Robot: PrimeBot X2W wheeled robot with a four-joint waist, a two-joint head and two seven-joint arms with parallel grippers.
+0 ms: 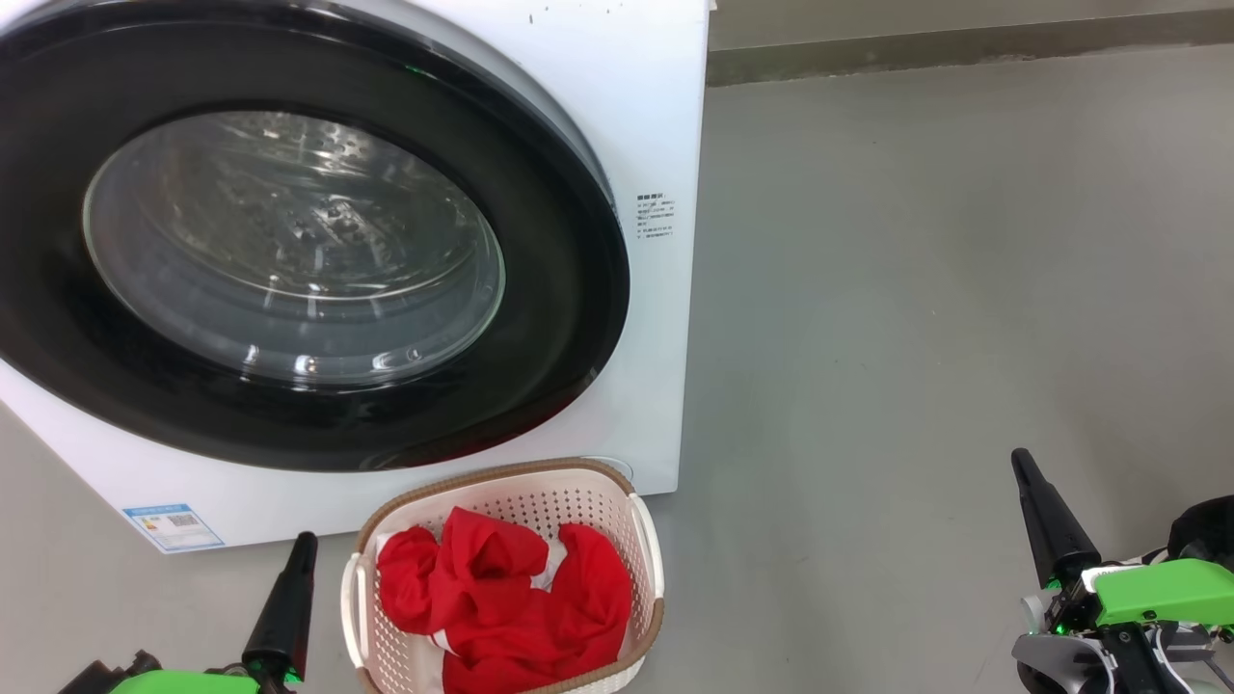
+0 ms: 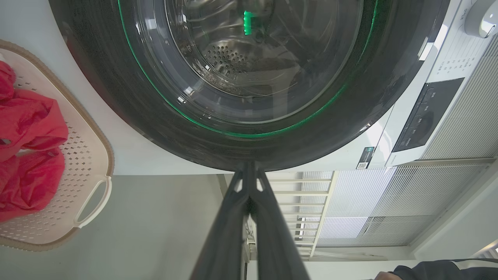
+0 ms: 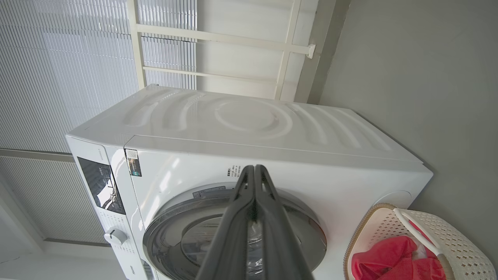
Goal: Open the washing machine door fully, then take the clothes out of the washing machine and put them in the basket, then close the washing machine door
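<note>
Checking the washing machine door: it sits flush on the washing machine, so closing looks done. — A
Clothes? — B
Red clothes heaped in the basket, at six o'clock below the door, likely set close for a short carry. — A
Hands? — B
Left gripper at seven o'clock, right gripper at four; both clenched on nothing, parked low and clear of the door, I judge. — A

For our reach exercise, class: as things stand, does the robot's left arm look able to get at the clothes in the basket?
Probably yes: the left gripper sits beside the open-topped basket, clothes heaped uncovered, though its fingers are shut.
</note>
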